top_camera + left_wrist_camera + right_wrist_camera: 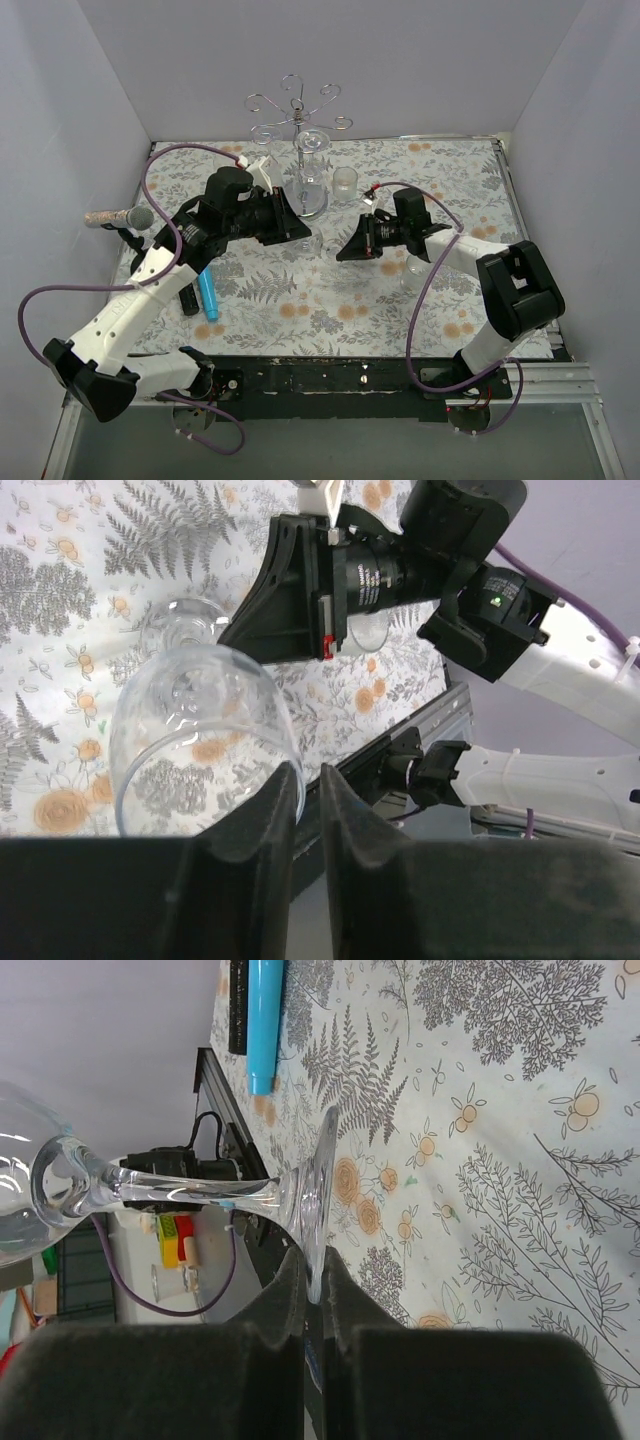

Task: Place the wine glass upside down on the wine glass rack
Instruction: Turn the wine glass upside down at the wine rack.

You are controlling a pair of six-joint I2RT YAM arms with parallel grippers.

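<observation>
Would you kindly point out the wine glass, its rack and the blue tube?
wine glass (180,1191), right wrist view, stem.
wine glass rack (296,122), top view, central pole.
blue tube (208,293), top view, middle.

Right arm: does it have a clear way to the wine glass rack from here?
Probably not yet. The right gripper is shut on the wine glass foot, but the left gripper is still opening around the bowl's rim, and that arm sits right in front of the wine glass rack.
</observation>
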